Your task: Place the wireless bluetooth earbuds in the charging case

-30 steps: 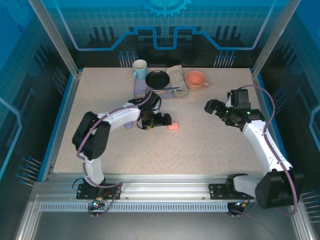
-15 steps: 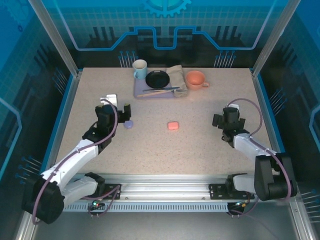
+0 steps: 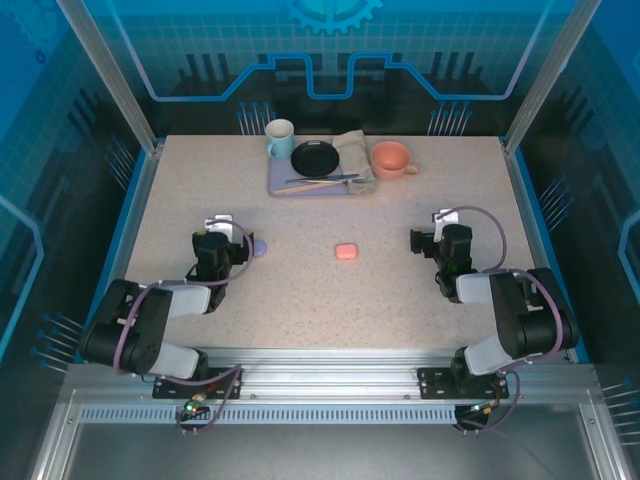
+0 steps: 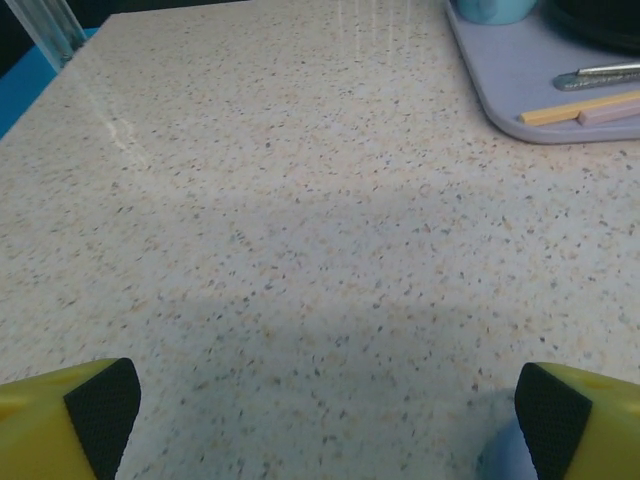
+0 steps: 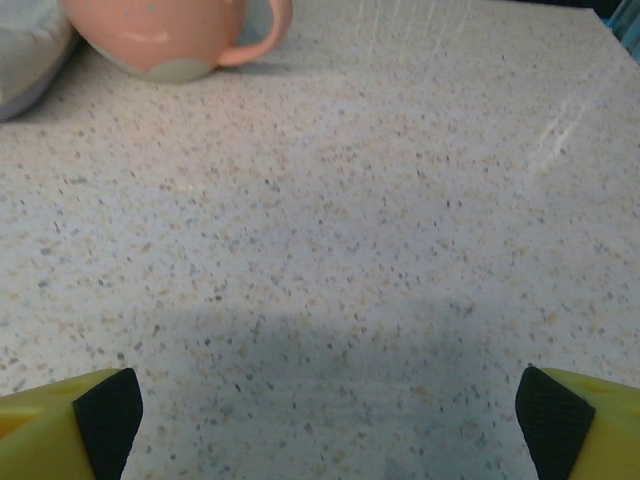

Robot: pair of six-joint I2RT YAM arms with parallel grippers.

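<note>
A salmon-pink charging case (image 3: 346, 252) lies shut in the middle of the table. A lilac charging case (image 3: 260, 247) lies to its left, and its edge (image 4: 497, 458) shows in the left wrist view beside that gripper's right finger. The earbuds are out of view. My left gripper (image 3: 222, 240) (image 4: 325, 420) rests low over the table just left of the lilac case, open, with bare tabletop between its fingers. My right gripper (image 3: 441, 238) (image 5: 330, 420) sits low at the right, open and empty, well apart from the pink case.
At the back stands a lilac tray (image 3: 282, 186) (image 4: 520, 110) with a black plate (image 3: 315, 158), utensils and a pale blue cup (image 3: 280, 138). A grey cloth (image 3: 353, 152) and a pink mug (image 3: 391, 159) (image 5: 170, 35) are beside it.
Both arms have folded back toward the near edge. The left gripper has left the pink case and now sits by the lilac one. Both cases lie where they were.
</note>
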